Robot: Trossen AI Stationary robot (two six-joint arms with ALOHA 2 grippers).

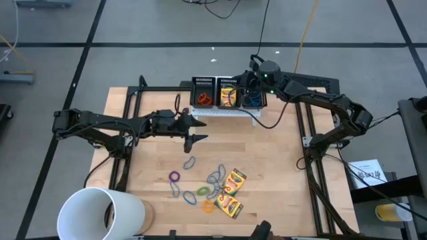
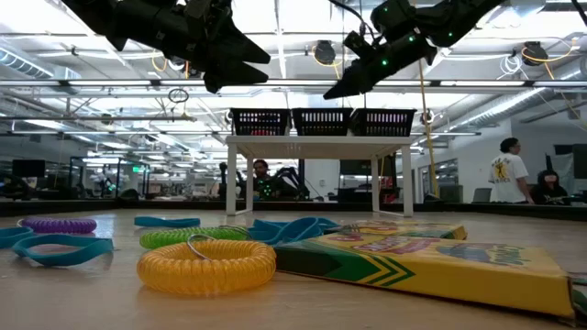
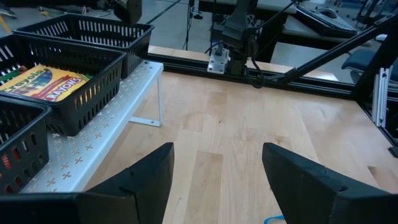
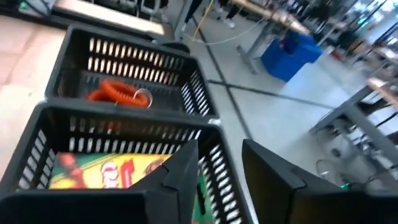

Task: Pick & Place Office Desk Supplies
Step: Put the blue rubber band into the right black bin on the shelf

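two tools: right tool [image 1: 252, 85] parted over the bins [image 1: 229, 93]; left tool [image 1: 197, 130] open, empty.

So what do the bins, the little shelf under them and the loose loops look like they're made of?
Bins: black plastic, judging by the moulded slots, matte. Shelf: probably white-painted metal, thin, perforated, on slim legs. Yellow loop: coiled, glossy, likely plastic with a metal ring.

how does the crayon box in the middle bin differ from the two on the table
The crayon box in the middle mesh bin sits up on the white shelf, walled in by mesh. The two crayon boxes on the table lie loose on bare wood, angled, beside coil bands. All share yellow-and-green packaging.
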